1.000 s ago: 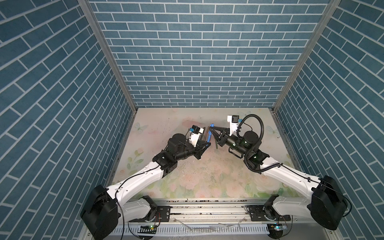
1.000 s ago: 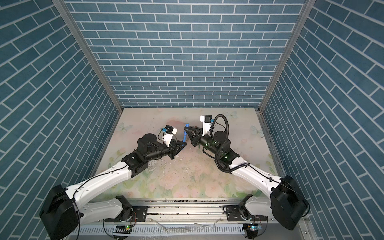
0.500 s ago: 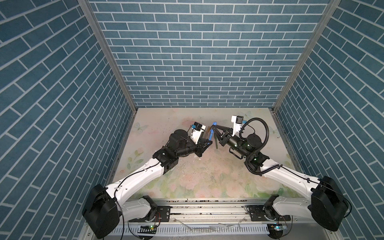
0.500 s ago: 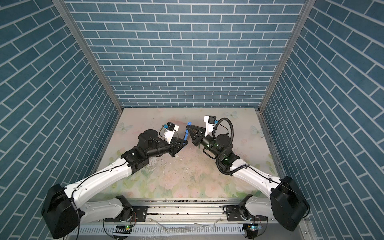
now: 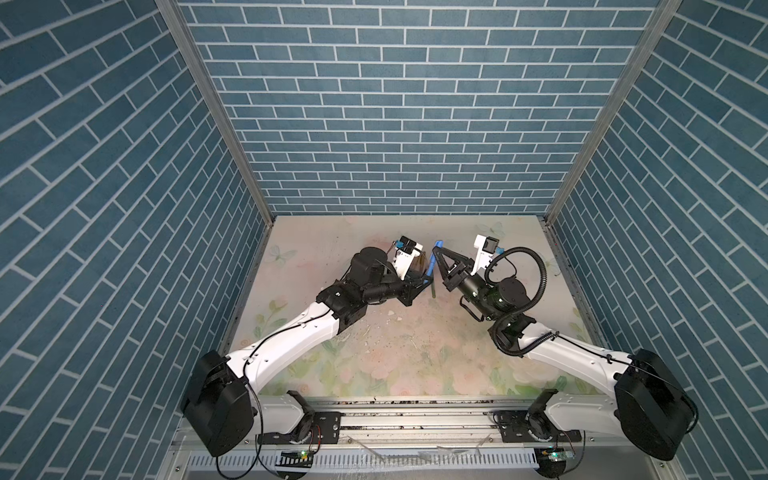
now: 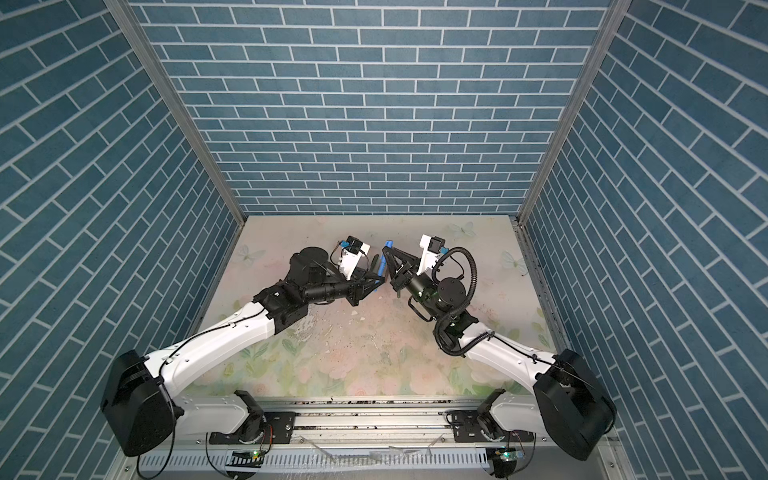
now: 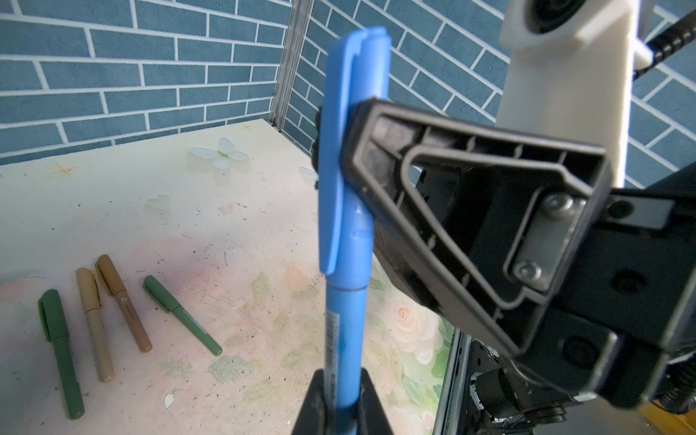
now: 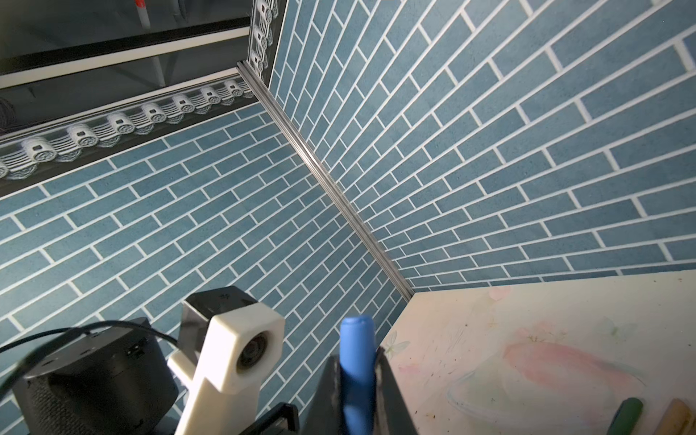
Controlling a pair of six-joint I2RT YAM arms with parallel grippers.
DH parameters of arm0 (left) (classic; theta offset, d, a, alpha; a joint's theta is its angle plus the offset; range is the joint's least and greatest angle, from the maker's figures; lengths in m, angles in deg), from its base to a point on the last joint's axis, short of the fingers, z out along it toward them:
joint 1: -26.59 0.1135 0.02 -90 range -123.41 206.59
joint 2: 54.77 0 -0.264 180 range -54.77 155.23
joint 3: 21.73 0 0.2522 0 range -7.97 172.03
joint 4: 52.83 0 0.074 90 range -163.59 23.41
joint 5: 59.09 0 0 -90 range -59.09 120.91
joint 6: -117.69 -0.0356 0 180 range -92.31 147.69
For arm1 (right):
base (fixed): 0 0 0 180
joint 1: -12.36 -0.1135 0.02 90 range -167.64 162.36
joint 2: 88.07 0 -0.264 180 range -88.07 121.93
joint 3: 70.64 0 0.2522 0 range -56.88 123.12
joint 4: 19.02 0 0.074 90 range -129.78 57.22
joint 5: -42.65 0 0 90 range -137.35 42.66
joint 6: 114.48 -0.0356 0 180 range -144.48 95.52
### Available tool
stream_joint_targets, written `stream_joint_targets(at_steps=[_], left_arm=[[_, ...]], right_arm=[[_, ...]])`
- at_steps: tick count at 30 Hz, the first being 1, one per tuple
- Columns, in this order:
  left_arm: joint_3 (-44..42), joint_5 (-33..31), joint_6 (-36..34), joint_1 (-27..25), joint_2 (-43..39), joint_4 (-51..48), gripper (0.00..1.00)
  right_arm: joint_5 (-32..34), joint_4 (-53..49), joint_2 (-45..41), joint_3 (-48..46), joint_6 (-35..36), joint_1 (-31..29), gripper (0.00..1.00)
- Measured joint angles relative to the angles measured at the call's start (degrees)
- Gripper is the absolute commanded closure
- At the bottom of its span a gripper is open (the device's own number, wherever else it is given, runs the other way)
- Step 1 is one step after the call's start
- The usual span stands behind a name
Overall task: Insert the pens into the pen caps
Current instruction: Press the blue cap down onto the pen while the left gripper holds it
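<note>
A blue pen (image 7: 346,339) stands upright above the table with a blue pen cap (image 7: 352,113) fitted over its upper end. My left gripper (image 7: 341,391) is shut on the lower barrel. My right gripper (image 8: 357,376) is shut on the cap (image 8: 357,350), coming in from the side. In both top views the two grippers meet at mid-table, left (image 5: 426,282) below right (image 5: 436,251), with the blue pen (image 5: 432,268) between them. On the table lie two green pens (image 7: 60,350) (image 7: 180,312), a tan pen (image 7: 94,320) and a brown pen (image 7: 122,301), each with its cap on.
The floral table (image 5: 395,353) carries small white scraps and specks near its middle (image 5: 390,313). Blue brick walls (image 5: 395,124) close in three sides. The rail with the arm bases (image 5: 415,419) runs along the front edge.
Both grippers have shifted slightly to the right together, keeping the blue pen between them. Neither grip has changed.
</note>
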Motion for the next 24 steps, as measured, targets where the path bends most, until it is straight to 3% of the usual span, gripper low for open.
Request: stream_joint_targets(at_steps=[6,10,13,18,24], left_arm=[[3.52,1.38,-0.04,0.0,1.62,-2.45,1.0],[3.58,2.8,-0.26,0.09,1.57,-3.37,1.0],[2.62,4.09,-1.18,0.17,0.7,-2.8,1.0],[-3.28,1.86,-2.6,2.16,-5.42,3.5,1.0],[-6.32,-0.35,-3.91,3.39,-9.18,8.48,1.0]], right_arm=[[1.75,2.08,0.04,-0.26,-0.31,0.09,0.91],[1.66,-1.99,-2.05,0.46,-0.07,0.07,0.88],[1.36,-9.53,-5.57,2.51,1.73,-0.17,0.83],[-1.33,-27.47,-10.49,7.15,7.04,-2.95,0.65],[-3.15,-42.99,-11.96,16.98,13.05,-3.54,0.6]])
